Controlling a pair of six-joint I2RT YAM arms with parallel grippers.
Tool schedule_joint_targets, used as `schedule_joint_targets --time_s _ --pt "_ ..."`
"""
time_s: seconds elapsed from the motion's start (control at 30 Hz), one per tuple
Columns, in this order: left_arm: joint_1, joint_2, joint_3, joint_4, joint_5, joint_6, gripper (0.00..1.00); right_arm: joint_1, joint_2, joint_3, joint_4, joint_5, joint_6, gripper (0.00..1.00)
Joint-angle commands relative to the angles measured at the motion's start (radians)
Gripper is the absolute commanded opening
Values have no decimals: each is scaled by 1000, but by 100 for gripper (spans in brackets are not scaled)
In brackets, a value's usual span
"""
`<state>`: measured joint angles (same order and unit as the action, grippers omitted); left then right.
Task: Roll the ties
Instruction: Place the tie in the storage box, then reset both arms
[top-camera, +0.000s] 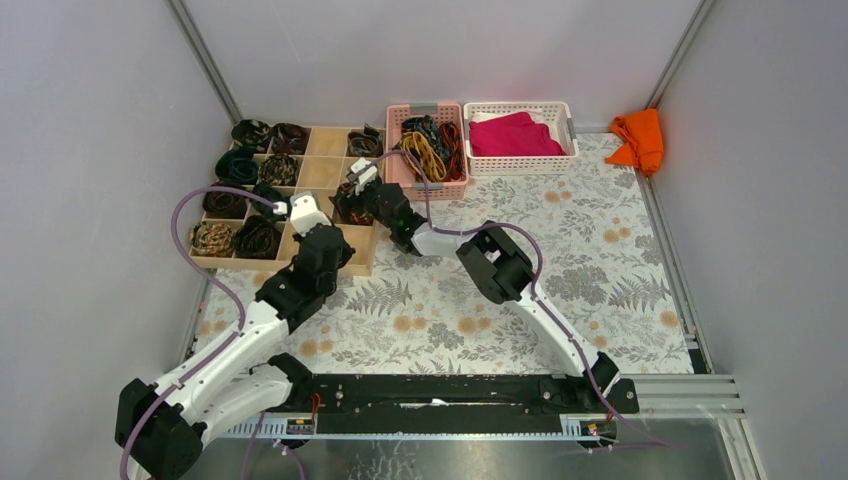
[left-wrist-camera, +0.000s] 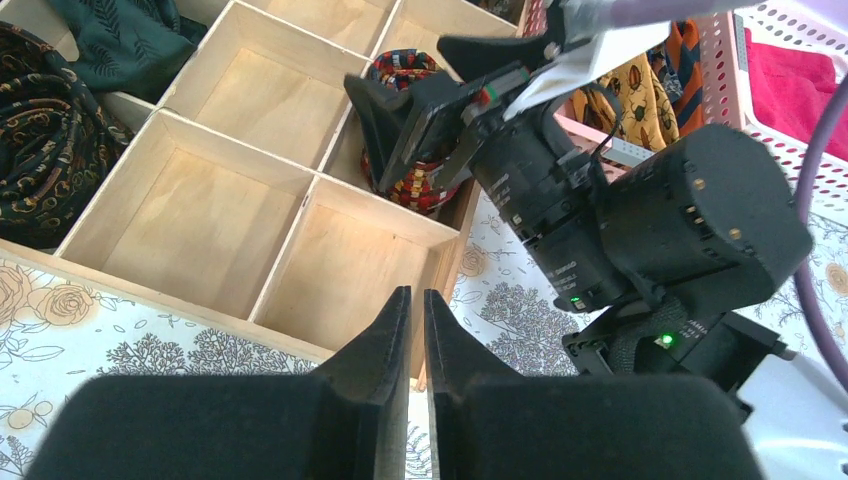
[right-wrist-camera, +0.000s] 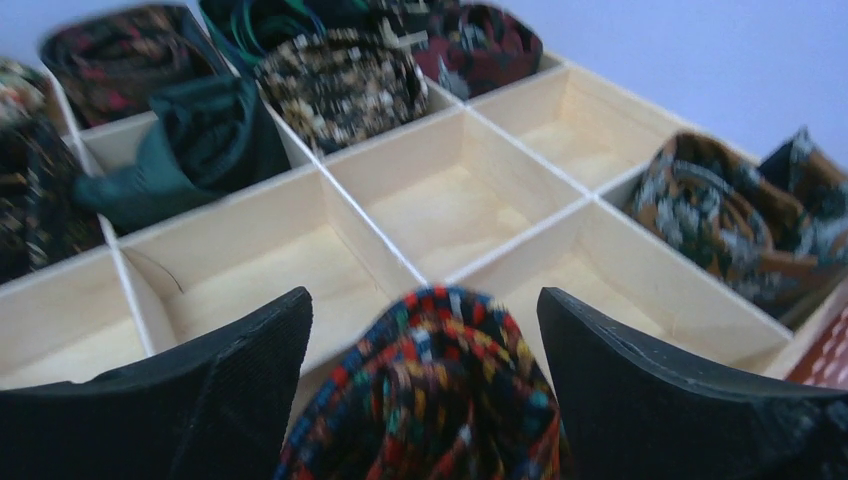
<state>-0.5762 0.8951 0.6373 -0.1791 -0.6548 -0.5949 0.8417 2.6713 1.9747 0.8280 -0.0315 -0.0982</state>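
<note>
A rolled red, orange and dark tie (right-wrist-camera: 440, 390) stands in a compartment of the wooden organizer (top-camera: 322, 172). My right gripper (right-wrist-camera: 422, 296) straddles it, open, with a gap showing on each side of the roll. The same roll (left-wrist-camera: 420, 185) shows under that gripper in the left wrist view. My left gripper (left-wrist-camera: 417, 292) hovers over the organizer's near right corner (top-camera: 332, 248). Its jaws stand a narrow slit apart with nothing between them. Other rolled ties fill several compartments: dark green (right-wrist-camera: 200, 140), brown (right-wrist-camera: 720, 215), black and tan (right-wrist-camera: 340, 85).
A pink basket (top-camera: 393, 150) to the right of the organizer holds loose unrolled ties (top-camera: 430, 145). Beside it a white basket (top-camera: 520, 107) holds a magenta cloth (top-camera: 510, 135). An orange cloth (top-camera: 640, 138) lies at the back right corner. Several organizer compartments (right-wrist-camera: 450, 205) are bare wood.
</note>
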Motion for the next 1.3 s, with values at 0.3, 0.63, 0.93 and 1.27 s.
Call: schedule_joint_targets --time_s 0.3,0.63,0.93,1.27 --pt "3 21 6 37 -29 12 17 8 -156 -23 113 -8 15 96" --pt "3 -3 18 25 -6 -17 17 7 -420 -277 15 186 25 96" --pt "3 -34 22 1 38 -45 17 9 -603 -373 -188 490 7 100" --pt "4 -93 26 -52 24 -59 17 10 -677 -469 -137 541 17 100"
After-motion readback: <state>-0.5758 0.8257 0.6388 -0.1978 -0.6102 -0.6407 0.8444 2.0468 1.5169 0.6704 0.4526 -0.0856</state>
